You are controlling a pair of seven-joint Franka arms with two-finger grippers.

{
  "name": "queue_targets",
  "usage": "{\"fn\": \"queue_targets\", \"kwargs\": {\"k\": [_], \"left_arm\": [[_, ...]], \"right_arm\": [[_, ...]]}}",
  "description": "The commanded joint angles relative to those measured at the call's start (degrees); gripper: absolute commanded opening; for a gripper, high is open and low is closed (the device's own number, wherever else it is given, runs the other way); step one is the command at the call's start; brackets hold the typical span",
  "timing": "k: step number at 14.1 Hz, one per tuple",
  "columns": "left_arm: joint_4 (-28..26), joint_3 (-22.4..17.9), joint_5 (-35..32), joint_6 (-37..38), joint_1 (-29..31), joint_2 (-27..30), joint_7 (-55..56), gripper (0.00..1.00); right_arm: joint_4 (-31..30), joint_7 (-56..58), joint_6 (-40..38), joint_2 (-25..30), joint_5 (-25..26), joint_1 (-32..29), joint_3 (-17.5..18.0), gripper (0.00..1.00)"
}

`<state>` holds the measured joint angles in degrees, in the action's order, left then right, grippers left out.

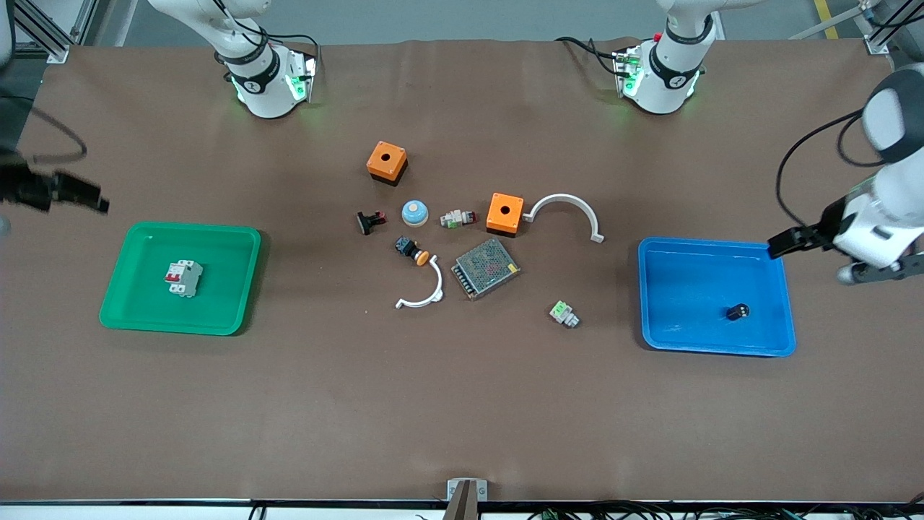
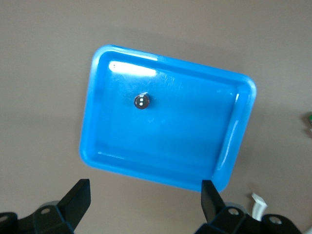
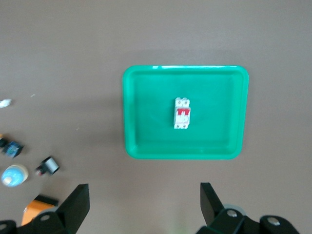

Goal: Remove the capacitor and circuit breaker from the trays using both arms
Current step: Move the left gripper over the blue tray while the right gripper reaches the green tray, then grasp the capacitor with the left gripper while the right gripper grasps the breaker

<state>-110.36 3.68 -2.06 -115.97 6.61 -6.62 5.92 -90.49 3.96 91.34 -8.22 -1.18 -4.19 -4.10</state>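
The left gripper (image 2: 144, 202) hangs wide open over the blue tray's (image 1: 668, 328) edge, the capacitor (image 1: 737, 312) inside. The right gripper (image 3: 144, 202), equally wide, hangs beside the green tray (image 1: 144, 314) holding the circuit breaker (image 1: 184, 278).

Brown mat-covered table (image 1: 462, 404), grey floor (image 1: 462, 18) along its top edge, aluminium frame posts (image 1: 54, 32) at corners

Two shallow plastic trays, one green (image 1: 137, 303) and one blue (image 1: 686, 332). One white-grey circuit breaker with red levers (image 1: 184, 277). One tiny black capacitor cylinder (image 1: 737, 312). Two orange square boxes (image 1: 387, 162) (image 1: 504, 213). Two white curved plastic arcs (image 1: 567, 209) (image 1: 424, 292). One metal mesh-covered box (image 1: 485, 268).
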Motion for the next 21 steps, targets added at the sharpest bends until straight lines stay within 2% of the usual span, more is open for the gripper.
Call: {"fn": "queue_targets", "kwargs": {"k": [1,3,5,9,12,16,18,19,20,21], "left_arm": [[-6.61,0.19,-1.02,-11.68,1.82,-2.33,0.15,1.00],[-9.43,0.10,-1.11,-20.22,2.44,-6.19,-0.03,0.99],[-9.53,0.19,-3.29,-25.95,3.93,-10.67,0.06,0.97],[-9.18,0.19,-3.83,-32.91,4.02,-16.83,1.20,0.87],[-7.69,0.19,-3.74,-33.44,4.37,-19.82,1.47,0.81],[-6.28,0.19,-3.74,-33.62,5.43,-21.33,1.38,0.74],[-5.40,0.19,-3.66,-33.62,5.34,-22.29,1.55,0.72],[-5.05,0.28,-3.48,-33.62,5.34,-22.64,1.73,0.71],[-4.87,0.28,-3.39,-33.62,5.34,-22.73,1.99,0.71],[-4.78,0.28,-3.31,-33.62,5.34,-22.99,2.08,0.69]], "right_arm": [[2.71,0.52,4.08,-7.59,-0.39,-1.96,0.59,1.00],[-4.75,0.61,11.98,-7.51,-0.66,-4.42,0.67,1.00],[-14.05,0.61,21.19,-6.81,-0.75,-5.56,0.76,1.00],[-30.68,1.92,41.93,-7.07,-1.72,-6.62,0.85,1.00],[-35.54,2.01,51.37,-8.20,-1.72,-6.10,0.94,1.00],[-35.99,3.41,57.62,-12.60,-1.71,-5.66,0.94,0.96],[-35.99,4.03,59.03,-14.53,-1.71,-5.92,0.94,0.88],[-35.99,4.03,59.04,-14.89,-1.72,-5.92,0.94,0.80],[-36.16,4.03,58.52,-14.89,-1.72,-5.92,0.94,0.66],[-36.34,3.95,57.90,-14.80,-1.72,-6.01,0.94,0.39]]}}
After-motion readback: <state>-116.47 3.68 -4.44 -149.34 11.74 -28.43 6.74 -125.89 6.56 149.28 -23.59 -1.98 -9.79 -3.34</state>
